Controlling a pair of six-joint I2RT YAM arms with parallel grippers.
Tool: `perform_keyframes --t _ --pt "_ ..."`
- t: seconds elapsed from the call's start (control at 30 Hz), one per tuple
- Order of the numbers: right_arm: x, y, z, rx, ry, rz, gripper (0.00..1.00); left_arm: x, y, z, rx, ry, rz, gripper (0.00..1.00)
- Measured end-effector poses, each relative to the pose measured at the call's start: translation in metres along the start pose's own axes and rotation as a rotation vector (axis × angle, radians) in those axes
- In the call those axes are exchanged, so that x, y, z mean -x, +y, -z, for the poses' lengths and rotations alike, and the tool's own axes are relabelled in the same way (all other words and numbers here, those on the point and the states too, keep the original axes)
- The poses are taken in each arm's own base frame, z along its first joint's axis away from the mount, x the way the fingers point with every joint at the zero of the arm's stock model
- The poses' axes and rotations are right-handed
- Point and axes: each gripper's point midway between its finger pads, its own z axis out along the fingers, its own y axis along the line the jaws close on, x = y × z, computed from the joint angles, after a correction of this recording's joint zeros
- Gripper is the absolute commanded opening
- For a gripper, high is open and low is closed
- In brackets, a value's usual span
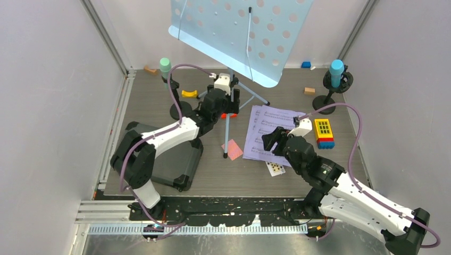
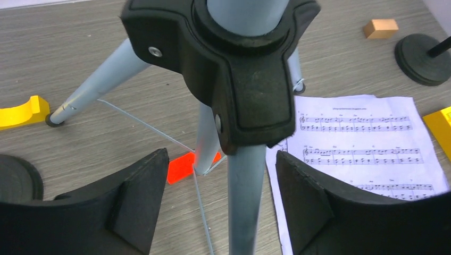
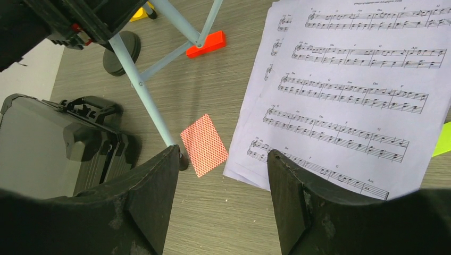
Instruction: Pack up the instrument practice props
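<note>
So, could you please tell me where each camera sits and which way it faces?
Top external: above and behind the arm bases, looking down on the table; both arms show, left tool at the music stand, right tool over the sheet music.
Left wrist: on the left wrist, facing the stand's tripod hub and legs; its open fingers show below.
Right wrist: on the right wrist, facing down at a red-backed playing card and black case; its open fingers show below.
Shared: both wrist views catch the sheet music and red block.

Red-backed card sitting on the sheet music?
No: the red-backed card lies flat on the table beside the edge of the sheet music, not on top of it.
</note>
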Motion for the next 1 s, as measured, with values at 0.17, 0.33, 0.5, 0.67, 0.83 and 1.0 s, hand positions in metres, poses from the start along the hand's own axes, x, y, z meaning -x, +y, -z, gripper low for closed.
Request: perform_keyframes --t 0.17,0.33,0.5,0.67,0.83,1.0 --pt "0.002 -0.003 0.003 -0.007 -0.008 0.004 0.67 -0.012 0.002 -0.011 0.012 0.026 -0.041 0.65" --pt "0.001 -0.007 0.004 -0.02 -0.006 0.02 0.67 -0.005 -0.002 -0.021 0.006 0.021 -0.083 0.6" --pt "-0.001 -0.011 0.004 -0.03 0.001 0.037 0.67 0.001 -0.004 -0.022 -0.022 0.015 -0.113 0.52" --pt "-0.001 -0.012 0.004 -0.035 -0.001 0.045 0.67 0.001 0.0 -0.025 -0.09 0.031 -0.123 0.36" --pt "-0.001 -0.013 0.004 -0.039 -0.003 0.049 0.67 0.005 0.013 -0.031 -0.169 0.038 -0.112 0.3" --pt "-0.002 -0.015 0.004 -0.045 0.001 0.055 0.67 0.008 0.02 -0.034 -0.26 0.039 -0.136 0.29"
